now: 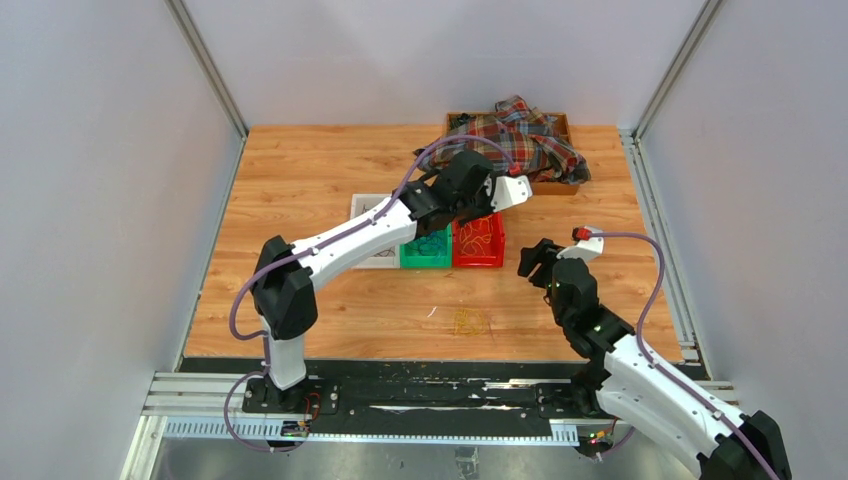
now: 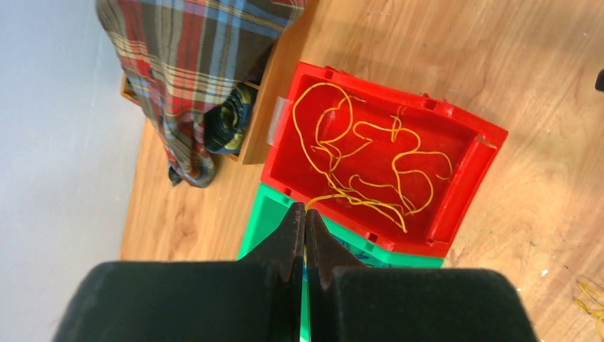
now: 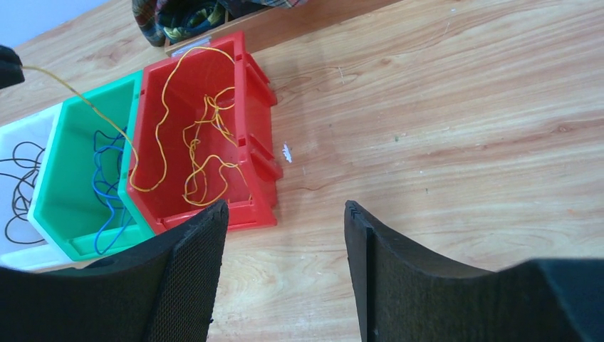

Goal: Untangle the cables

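Observation:
Several yellow cables (image 2: 370,164) lie in the red bin (image 2: 484,153); they also show in the right wrist view (image 3: 206,135). My left gripper (image 2: 305,208) is shut on the end of one yellow cable, above the edge between the green bin (image 2: 260,214) and the red bin. That strand hangs slack across the green bin (image 3: 57,178) into the red one. A blue cable (image 3: 107,178) lies in the green bin and a black cable (image 3: 18,185) in the white bin. My right gripper (image 3: 285,206) is open and empty above bare table right of the bins. A small yellow cable (image 1: 470,320) lies loose on the table.
A plaid cloth (image 1: 525,140) is heaped over a wooden box (image 1: 556,186) at the back, just behind the red bin (image 1: 478,262). The green bin (image 1: 425,262) and the white bin (image 1: 365,205) stand in a row to its left. Grey walls close in both sides.

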